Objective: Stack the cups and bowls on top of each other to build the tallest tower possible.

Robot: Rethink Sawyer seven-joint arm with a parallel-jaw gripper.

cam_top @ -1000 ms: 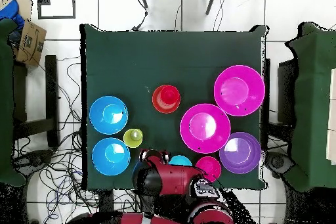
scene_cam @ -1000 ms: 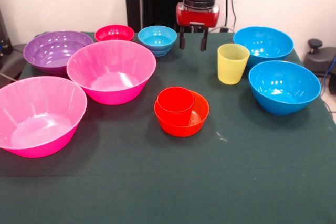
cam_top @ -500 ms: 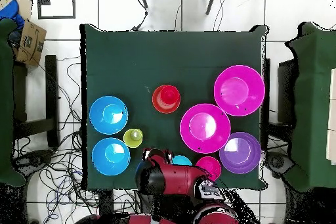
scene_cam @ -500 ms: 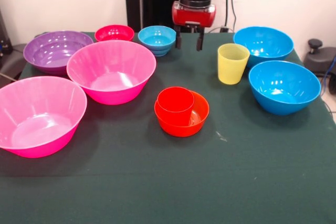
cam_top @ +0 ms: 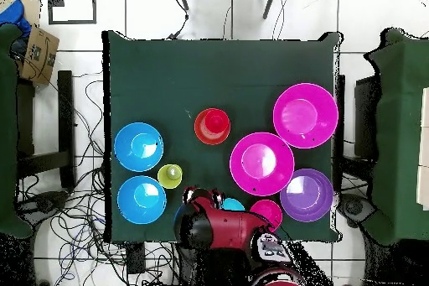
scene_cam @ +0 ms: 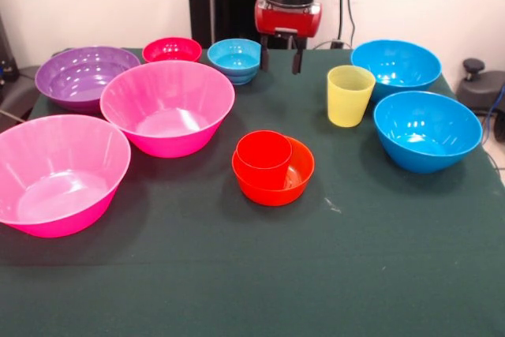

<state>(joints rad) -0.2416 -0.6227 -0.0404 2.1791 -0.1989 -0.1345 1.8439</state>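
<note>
The red cup (scene_cam: 263, 155) stands inside the small orange bowl (scene_cam: 301, 173) at the table's middle; overhead they are the red cup (cam_top: 215, 121) in the orange bowl (cam_top: 199, 131). My gripper (scene_cam: 281, 61) hangs open and empty at the far side, just right of the small light-blue bowl (scene_cam: 235, 58) and apart from it. The yellow cup (scene_cam: 349, 95) stands upright to the gripper's right. In the overhead view the arm (cam_top: 209, 228) covers part of the light-blue bowl (cam_top: 232, 205), next to the small red bowl.
Two large blue bowls (scene_cam: 395, 64) (scene_cam: 427, 130) sit at the right. Two large pink bowls (scene_cam: 167, 106) (scene_cam: 59, 173) and a purple bowl (scene_cam: 82, 76) fill the left. A small red bowl (scene_cam: 171, 49) is at the far edge. Dark green cloth (scene_cam: 260, 274) covers the table.
My gripper has shifted a little to the left and slightly upward in the front view, closer to the small light-blue bowl. Its fingers stay open. No bowl or cup has moved.
</note>
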